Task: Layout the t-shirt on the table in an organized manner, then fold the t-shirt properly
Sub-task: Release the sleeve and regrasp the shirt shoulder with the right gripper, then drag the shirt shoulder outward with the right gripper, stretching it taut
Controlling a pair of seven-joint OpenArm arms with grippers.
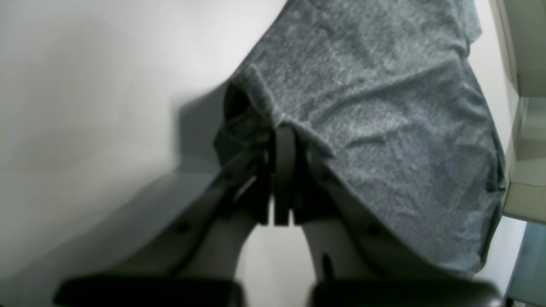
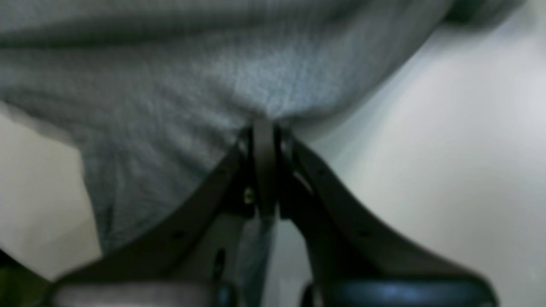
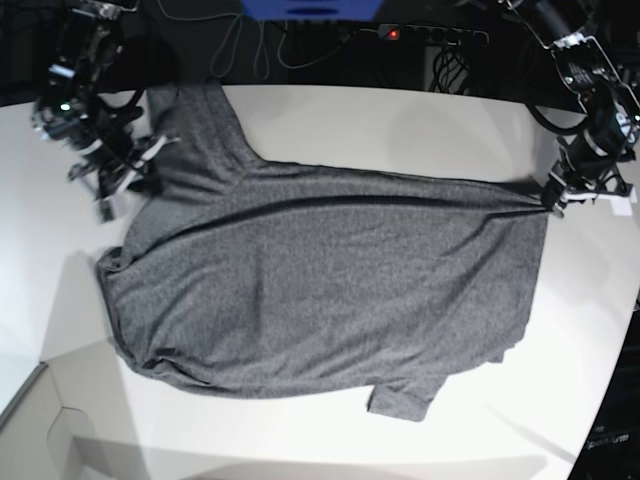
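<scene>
1. I see only the right wrist view blurred; in it, the fingertips vanish into the cloth, so the exact hold point is hard to make out.
2. Left gripper [image 1: 283, 140]: jaws pressed together, pinching a bunched edge of the t-shirt [image 3: 320, 290]. In the base view this gripper [image 3: 552, 197] sits at the shirt's right corner.
3. Right gripper [image 2: 264, 128]: jaws pressed together on a fold of the shirt; in the base view it [image 3: 135, 165] is motion-blurred at the upper left corner.
4. The t-shirt is dark heather-grey knit, spread across the white table [image 3: 400, 120], pulled taut along its top edge between the two grippers, wrinkled lower down.
5. One sleeve points to the upper left; the other lies at the lower edge.
</scene>
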